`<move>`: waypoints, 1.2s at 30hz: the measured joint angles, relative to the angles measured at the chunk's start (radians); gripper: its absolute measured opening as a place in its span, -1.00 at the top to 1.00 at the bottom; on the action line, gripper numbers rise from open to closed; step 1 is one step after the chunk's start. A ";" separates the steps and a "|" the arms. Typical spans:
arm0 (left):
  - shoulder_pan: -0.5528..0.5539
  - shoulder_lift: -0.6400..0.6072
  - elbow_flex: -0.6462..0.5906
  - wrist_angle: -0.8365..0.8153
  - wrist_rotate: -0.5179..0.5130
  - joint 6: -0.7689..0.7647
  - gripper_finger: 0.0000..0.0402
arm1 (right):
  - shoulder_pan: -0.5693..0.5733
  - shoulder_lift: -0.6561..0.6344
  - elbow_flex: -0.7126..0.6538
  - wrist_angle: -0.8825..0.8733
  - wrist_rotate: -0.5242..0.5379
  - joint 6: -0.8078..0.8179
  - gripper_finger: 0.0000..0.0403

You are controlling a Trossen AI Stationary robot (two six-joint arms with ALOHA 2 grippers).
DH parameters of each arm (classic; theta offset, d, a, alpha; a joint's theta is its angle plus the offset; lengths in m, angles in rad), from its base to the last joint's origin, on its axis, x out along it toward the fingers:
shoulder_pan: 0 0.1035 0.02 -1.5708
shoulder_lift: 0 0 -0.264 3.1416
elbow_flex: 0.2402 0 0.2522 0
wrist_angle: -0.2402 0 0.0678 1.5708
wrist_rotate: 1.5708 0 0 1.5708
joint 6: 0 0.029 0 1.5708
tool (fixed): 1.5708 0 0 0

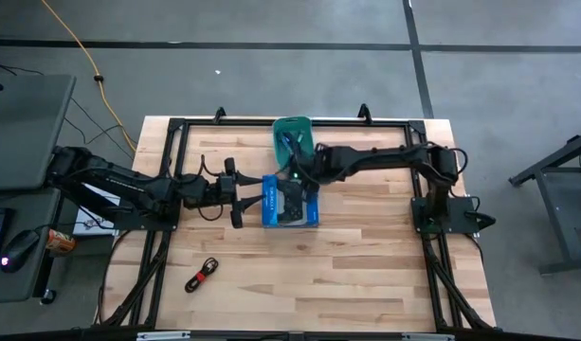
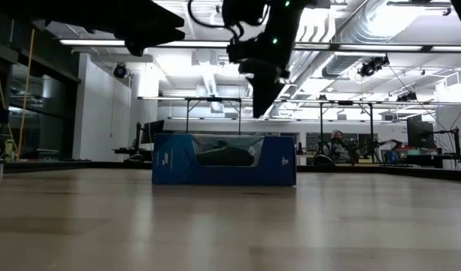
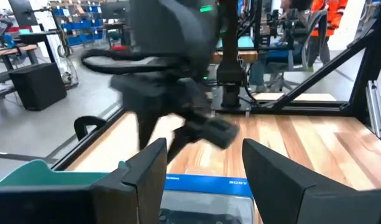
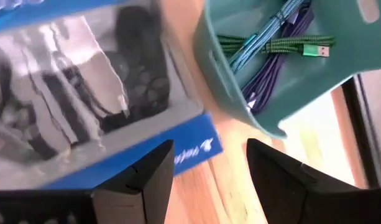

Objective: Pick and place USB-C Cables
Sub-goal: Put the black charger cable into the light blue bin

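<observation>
High view: I see three cables [image 4: 274,53] in the bin [image 1: 295,133], the black one [image 1: 203,275] alone on the tabletop [image 1: 366,265]. Both grippers, left [image 3: 202,162] and right [image 4: 209,168], hang over the box [image 1: 290,201], jaws apart, empty.

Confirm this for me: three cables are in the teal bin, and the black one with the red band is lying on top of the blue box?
Not quite. The black cable with the red band lies on the bare table, well away from the blue box, as the high view shows. The bin part stands.

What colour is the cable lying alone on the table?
Black with a red band, the lone cable shows best in the high view.
</observation>
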 joint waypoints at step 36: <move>-0.014 -0.146 0.000 -0.139 0.016 -0.026 0.06 | 0.238 -0.879 -1.068 1.303 -0.196 -0.129 0.04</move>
